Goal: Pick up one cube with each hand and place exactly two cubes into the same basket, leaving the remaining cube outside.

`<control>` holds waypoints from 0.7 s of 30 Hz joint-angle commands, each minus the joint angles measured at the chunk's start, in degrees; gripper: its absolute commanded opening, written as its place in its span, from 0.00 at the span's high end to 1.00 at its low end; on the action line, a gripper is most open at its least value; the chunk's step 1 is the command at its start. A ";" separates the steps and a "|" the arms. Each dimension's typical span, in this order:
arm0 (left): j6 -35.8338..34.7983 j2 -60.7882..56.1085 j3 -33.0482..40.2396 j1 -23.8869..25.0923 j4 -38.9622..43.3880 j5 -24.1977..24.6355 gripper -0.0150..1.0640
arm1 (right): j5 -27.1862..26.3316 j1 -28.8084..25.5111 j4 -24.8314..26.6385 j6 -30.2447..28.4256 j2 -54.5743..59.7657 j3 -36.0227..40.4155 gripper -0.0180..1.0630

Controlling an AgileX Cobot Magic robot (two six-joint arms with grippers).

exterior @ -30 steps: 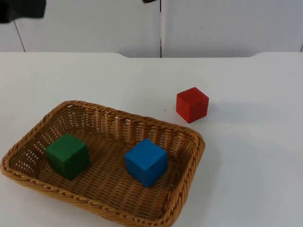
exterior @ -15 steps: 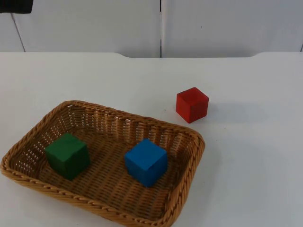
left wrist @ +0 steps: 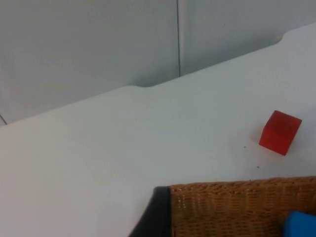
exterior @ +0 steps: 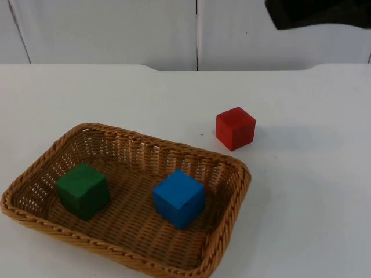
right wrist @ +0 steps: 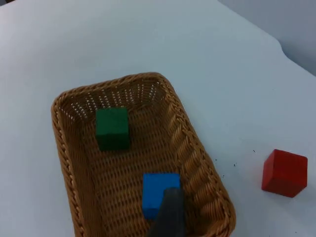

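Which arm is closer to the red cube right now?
Right. The right arm hangs above and in front of the red cube; the left arm is farther, beyond the basket.

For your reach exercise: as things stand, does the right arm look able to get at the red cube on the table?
Probably yes. The red cube sits alone on the white table, outside the basket and apart from its rim, with nothing above or beside it. The right arm hangs high on that side.
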 commanded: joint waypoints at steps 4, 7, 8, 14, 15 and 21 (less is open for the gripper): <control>-0.10 -3.26 0.31 0.06 -0.79 1.96 0.20 | -0.75 0.32 0.11 0.16 -3.87 2.47 0.33; -0.10 -5.03 0.31 0.06 -0.79 3.62 0.20 | -0.64 0.32 0.19 0.31 -6.48 3.93 0.33; -0.10 -5.59 0.31 0.06 -0.79 4.14 0.20 | -0.64 0.32 0.19 0.31 -7.50 4.54 0.33; -0.10 -9.27 1.01 0.06 -0.79 5.90 0.20 | -0.01 0.32 0.19 1.52 -12.39 7.65 0.33; -0.10 -10.26 1.48 0.06 -0.79 5.90 0.20 | -0.01 0.32 0.19 1.88 -13.48 8.17 0.33; -0.10 -13.92 3.66 0.06 -0.79 6.59 0.20 | -0.01 0.32 0.19 2.95 -17.77 10.70 0.33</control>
